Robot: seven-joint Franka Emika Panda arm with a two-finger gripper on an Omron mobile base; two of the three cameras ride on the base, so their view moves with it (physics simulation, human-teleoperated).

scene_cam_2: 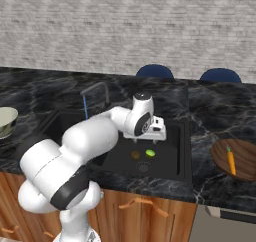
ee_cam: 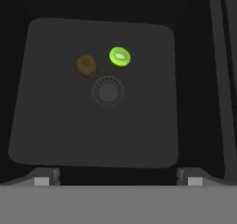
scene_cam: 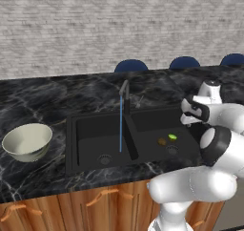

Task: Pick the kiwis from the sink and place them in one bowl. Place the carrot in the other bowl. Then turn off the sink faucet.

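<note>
Your pincer (ee_cam: pixel 118 179) hangs over the right basin of the sink (scene_cam: pixel 86 130), looking straight down into it; its two fingertips (ee_cam: pixel 46 177) sit wide apart at the bottom of the hand view with nothing between them, so it is open and holds nothing. In that view the drain (ee_cam: pixel 108 91) lies near the middle of the basin floor, the brown kiwi (ee_cam: pixel 86 65) just off it at about 10 o'clock and the green kiwi (ee_cam: pixel 120 57) just off it at about 1 o'clock; the two fruits lie near each other but apart. From the left base view you can see the same pair, brown kiwi (scene_cam: pixel 162 141) and green kiwi (scene_cam: pixel 172 137), on the basin floor beside the drain, below the hand (scene_cam: pixel 195 111). In the right base view they show as brown kiwi (scene_cam_2: pixel 135 155) and green kiwi (scene_cam_2: pixel 149 152), below the hand (scene_cam_2: pixel 150 128). The faucet (scene_cam: pixel 125 94) stands at the back rim between the basins, and a thin blue stream (scene_cam: pixel 120 127) runs from it down into the left basin. The white bowl (scene_cam: pixel 27 141) sits on the surface at 9 o'clock from the sink, well apart from it. In the right base view the carrot (scene_cam_2: pixel 231 161) lies inside the brown bowl (scene_cam_2: pixel 240 151), at 3 o'clock from the sink.
</note>
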